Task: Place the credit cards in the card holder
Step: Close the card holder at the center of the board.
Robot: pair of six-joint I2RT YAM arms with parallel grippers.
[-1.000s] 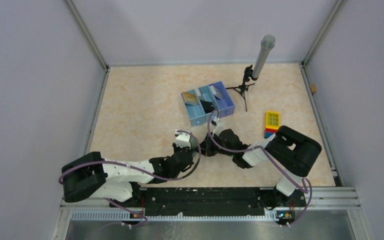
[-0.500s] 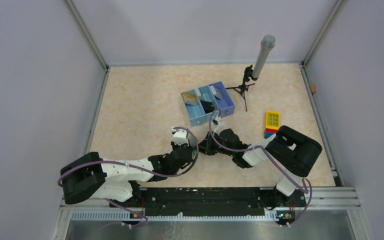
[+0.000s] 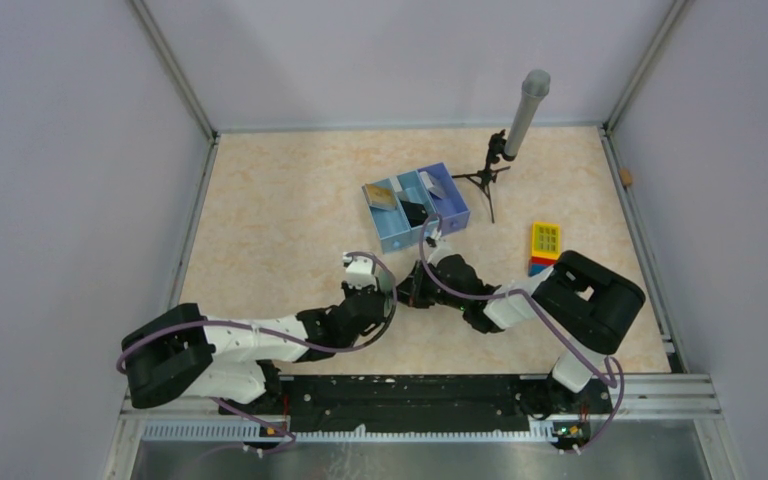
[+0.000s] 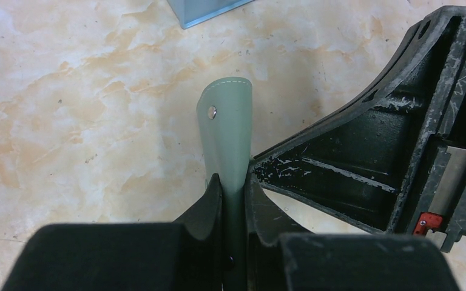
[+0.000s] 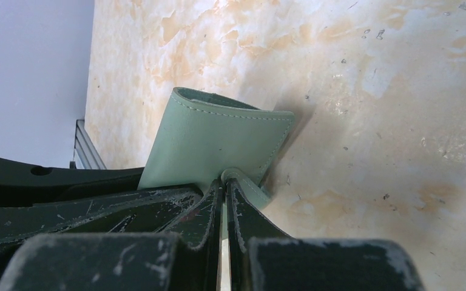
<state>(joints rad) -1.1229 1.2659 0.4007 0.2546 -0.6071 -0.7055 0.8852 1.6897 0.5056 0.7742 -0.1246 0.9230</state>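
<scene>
Two arms, left arm [image 3: 250,342] and right arm [image 3: 508,305], in white shells with bulky black joint housings. Lilac cable [image 3: 394,298] looped alongside each. Left gripper [image 4: 233,182] and right gripper [image 5: 224,182] matte black, with wedge-shaped fingers [image 5: 194,206] scuffed by pale scratches and ribbed on the outer flanks. Right of the left jaws, a small red tab [image 4: 423,223] below a silvery strip [image 4: 455,176].

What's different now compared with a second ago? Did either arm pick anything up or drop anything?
The left gripper drifted slightly away from the arm bases and a touch to the left, and the right gripper edged along with it. Nothing was taken or let go: both remain pinched shut on the card holder. The blue tray, the tripod stand and the yellow block stayed put.
</scene>
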